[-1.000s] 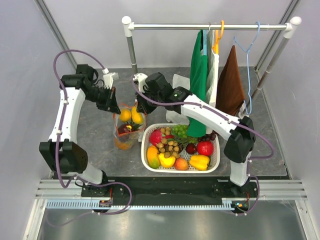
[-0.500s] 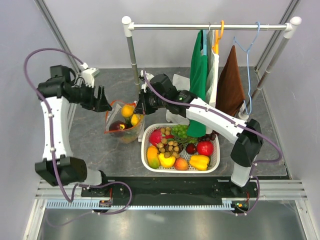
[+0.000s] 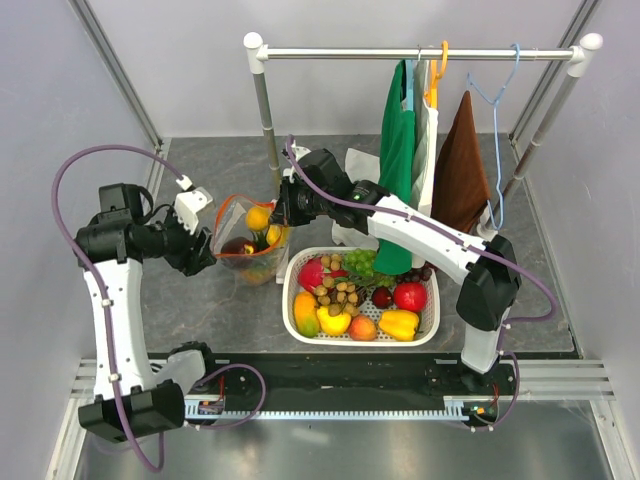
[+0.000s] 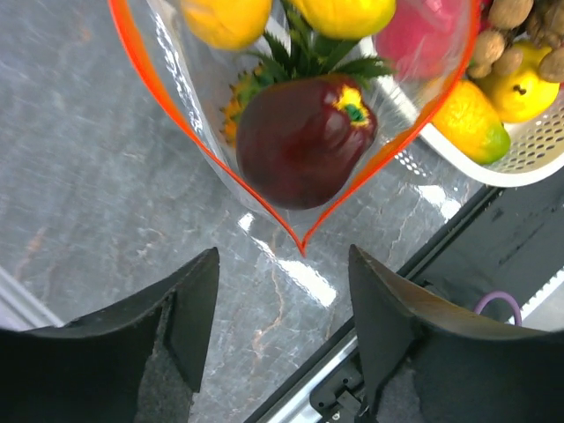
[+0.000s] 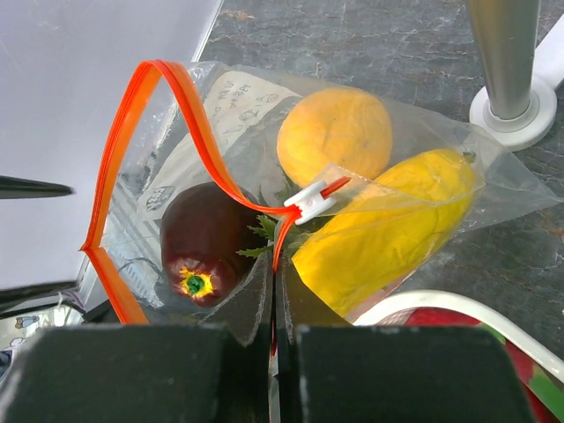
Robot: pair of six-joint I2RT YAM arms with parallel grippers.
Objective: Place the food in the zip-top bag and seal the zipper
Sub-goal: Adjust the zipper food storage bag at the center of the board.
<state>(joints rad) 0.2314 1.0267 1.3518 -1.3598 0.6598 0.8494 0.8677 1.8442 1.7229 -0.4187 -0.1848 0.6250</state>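
**While the bag gapes, the fruit lies inside it**

As you look down from above, the clear floppy plastic zip-top bag stands on the grey stone-patterned table, at 10 o'clock of the white slotted plastic basket and just beside it. The bag's mouth is wide open. The orange-red zipper strip runs round it in a loop, with the small white slider tab at one end.

Inside lie a dark red apple-shaped fruit, a round orange-yellow fruit, a long yellow lemon-like fruit and an orange pineapple, its green leaves showing between them.

Your right gripper, at 1 o'clock of the bag, has its fingers pressed together on the strip just below the slider. Your left gripper, at 9 o'clock of the bag, has its fingers spread with nothing between them. The pointed corner of the mouth lies just ahead of the gap.

The basket holds green grapes, brown nuts, round red fruits and a yellow pepper-shaped piece.
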